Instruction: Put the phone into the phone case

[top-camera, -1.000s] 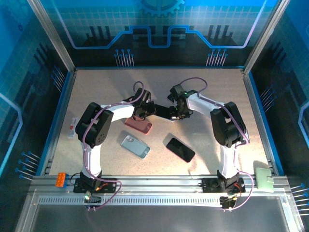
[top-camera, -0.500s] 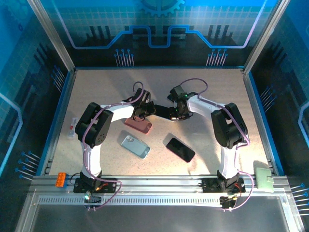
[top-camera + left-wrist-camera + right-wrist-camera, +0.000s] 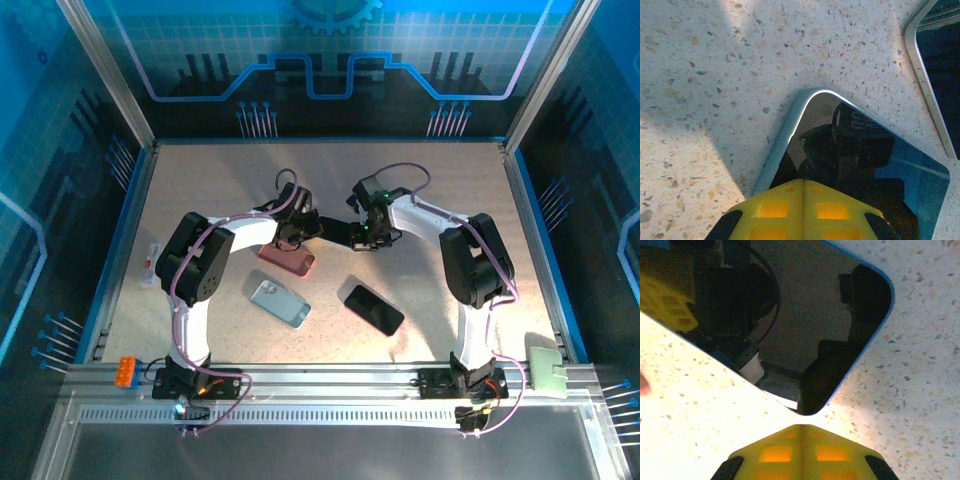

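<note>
Yellow fingertips (image 3: pixel 772 210): on both wrists we see them pressed together along one seam, with nothing between them.
Left end effector (image 3: pixel 802 200): closed and empty. It sits low over a glossy dark slab (image 3: pixel 860 165) with a pale rim, and we cannot tell whether it touches the glass.
Second dark slab (image 3: pixel 940 70): silver-rimmed, lying apart from the first at the upper right of the left wrist view.
Right end effector (image 3: pixel 802 445): closed and empty, just short of the rounded corner of a blue-edged dark screen (image 3: pixel 805 310) that lies flat.
Phone (image 3: pixel 373 309): from above we find a black one flat on the counter (image 3: pixel 200 190). It lies nearer the bases, between the two arms, well apart from both end effectors.
Pink case (image 3: pixel 287 259): flat, just beside the left wrist on its near side, clear of the phone.
Pale blue-grey piece (image 3: pixel 280 302): flat, between the pink case and the bases. We cannot tell whether it is a phone or a case.
Wrist-view slabs: we cannot match them to the things seen from above.
</note>
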`<action>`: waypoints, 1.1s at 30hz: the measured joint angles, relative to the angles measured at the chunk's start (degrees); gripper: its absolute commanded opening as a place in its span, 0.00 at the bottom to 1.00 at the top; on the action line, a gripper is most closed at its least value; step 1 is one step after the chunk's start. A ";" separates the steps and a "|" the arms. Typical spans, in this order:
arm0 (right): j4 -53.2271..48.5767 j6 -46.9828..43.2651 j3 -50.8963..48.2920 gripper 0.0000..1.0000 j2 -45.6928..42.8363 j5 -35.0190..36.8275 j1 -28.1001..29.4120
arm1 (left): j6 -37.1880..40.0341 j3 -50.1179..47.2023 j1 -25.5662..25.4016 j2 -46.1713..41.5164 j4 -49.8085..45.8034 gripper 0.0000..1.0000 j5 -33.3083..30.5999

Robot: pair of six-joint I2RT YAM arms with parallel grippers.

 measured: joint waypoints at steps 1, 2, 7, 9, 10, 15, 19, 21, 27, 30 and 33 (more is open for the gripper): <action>-0.11 0.00 0.50 0.00 0.02 -0.50 0.00 | 0.00 0.00 0.00 0.00 0.00 0.00 -0.02; -0.15 0.02 0.90 0.00 0.02 -0.92 0.00 | 0.00 0.00 0.00 0.00 0.00 0.00 -0.02; -0.20 0.02 1.11 0.00 0.28 -1.60 -0.02 | 0.00 0.00 0.00 0.00 -0.02 0.00 -0.11; -0.20 0.00 1.16 0.00 0.59 -1.75 -0.02 | 0.00 0.00 0.00 0.00 -0.02 0.00 -0.11; -0.17 0.00 1.18 0.00 0.81 -1.86 -0.04 | 0.00 0.00 0.00 0.00 -0.02 0.00 -0.11; -0.17 -0.02 1.33 0.00 2.82 -2.36 -0.42 | 0.00 0.00 0.00 0.00 -0.04 0.00 -0.13; -0.11 0.00 1.33 0.00 2.89 -2.89 -0.76 | 0.00 0.02 0.00 0.00 -0.07 0.00 -0.13; -0.09 0.00 1.31 0.00 2.93 -3.19 -0.83 | 0.00 0.04 0.00 0.00 -0.11 0.00 -0.15; -0.09 -0.22 1.31 0.00 3.19 -3.63 -1.03 | 0.00 0.09 0.00 0.00 -0.22 0.00 -0.15; -0.02 -0.63 1.22 0.00 3.32 -3.45 -0.98 | 0.00 0.09 0.00 0.00 -0.24 0.00 -0.15; 0.76 -0.74 0.44 0.00 3.28 -3.45 -0.87 | 0.00 0.09 0.00 0.00 -0.24 0.00 -0.15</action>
